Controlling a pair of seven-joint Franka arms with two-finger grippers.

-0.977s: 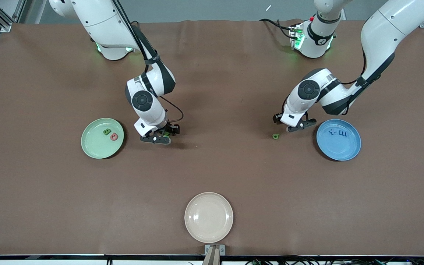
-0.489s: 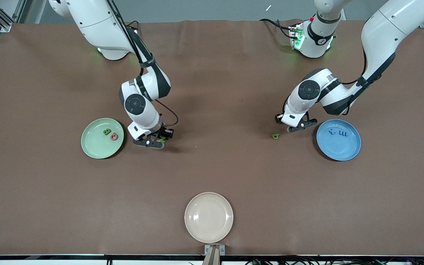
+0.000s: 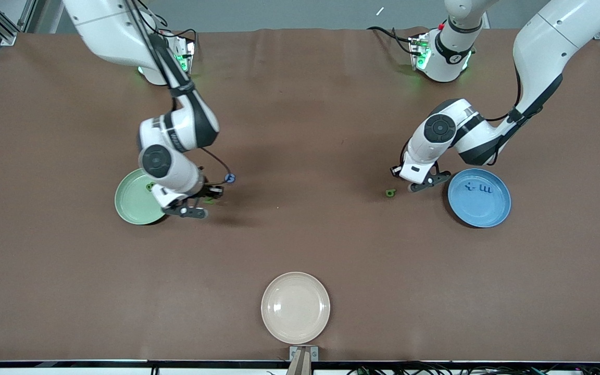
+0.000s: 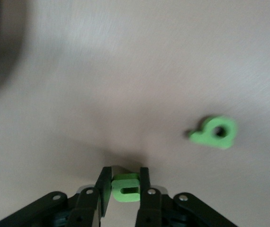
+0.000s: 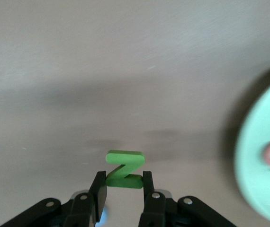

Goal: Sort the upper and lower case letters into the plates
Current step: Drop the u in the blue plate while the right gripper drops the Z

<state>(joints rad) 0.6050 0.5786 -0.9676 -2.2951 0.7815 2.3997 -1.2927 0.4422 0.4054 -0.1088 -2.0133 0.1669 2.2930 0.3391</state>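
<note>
— Left wrist view: left hand [image 4: 124, 189] clamping a small green n [image 4: 125, 187] above the bench [image 4: 125, 71], near the sky blue plate [image 3: 479, 197]; green b [image 4: 215, 133] lying beside. Risking slipping from so thin a pinch.

— Right hand [image 5: 123, 187] pinching the green N [image 5: 124, 175] beside the pale green plate [image 5: 263, 165]; possibly dropping short of the rim.

Even, diffuse overhead light covers the brown worktop [image 3: 300, 245]; soft shadows lie beneath both arms and along the rims of the plates. The cream plate [image 3: 295, 307] carries a faint sheen. The front view is sharp except for the moving right arm. Both wrist views are softer: the worktop streaks with motion blur, the pale green plate [image 5: 263, 165] is smeared at its edge, and dark shadows fall beside it.
</note>
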